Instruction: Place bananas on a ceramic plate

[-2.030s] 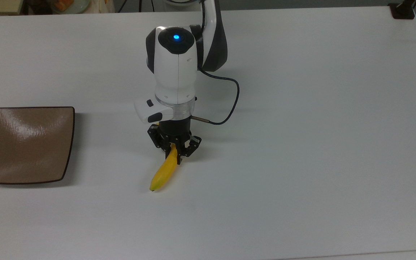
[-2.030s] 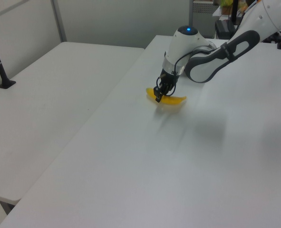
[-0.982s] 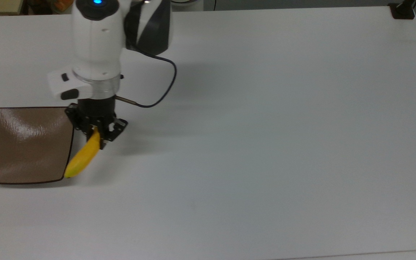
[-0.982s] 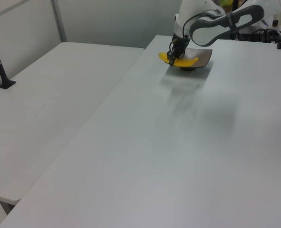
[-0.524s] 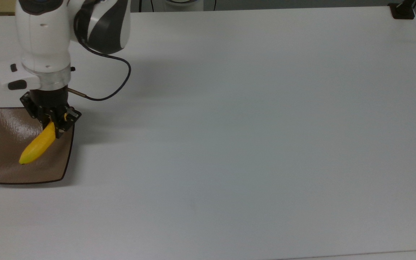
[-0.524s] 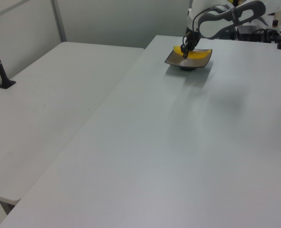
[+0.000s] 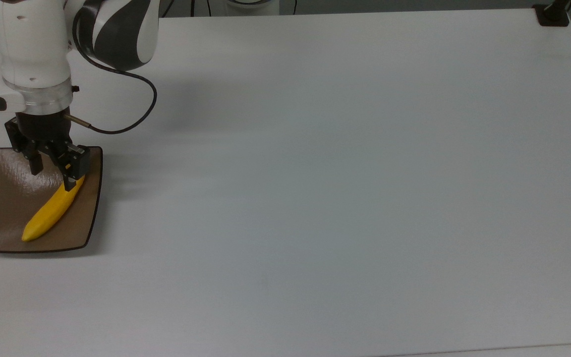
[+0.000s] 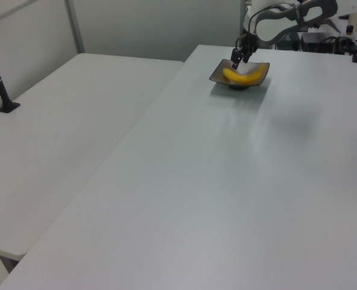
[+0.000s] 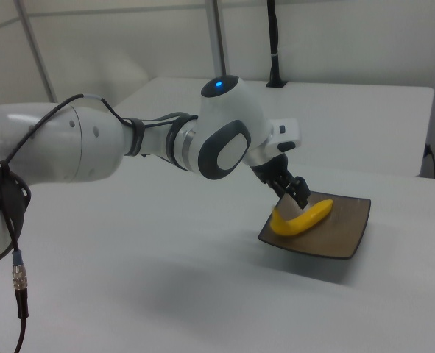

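The yellow banana [image 7: 50,210] lies diagonally on the square brown plate [image 7: 5,198] at the top view's left edge, its stem end toward the plate's upper right corner. My gripper [image 7: 51,173] hangs open just above that stem end, one finger beside the banana's tip and the other over bare plate, nothing held between them. In the left view the banana [image 8: 244,75] rests in the plate [image 8: 218,77] at the table's far end, under the gripper [image 8: 239,57]. The right view shows the banana [image 9: 302,217] on the plate [image 9: 346,229] below the gripper [image 9: 296,194].
The white table [image 7: 340,173] stretches wide to the top view's right. A black cable [image 7: 132,119] loops from the wrist. A black clamp [image 7: 553,15] sits at the far right corner. A second table [image 8: 63,121] with a black post [image 8: 0,84] adjoins in the left view.
The arm carried the banana leftward in the top view from mid-table to over the plate. The gripper has since opened, and the banana dropped flat onto the plate.
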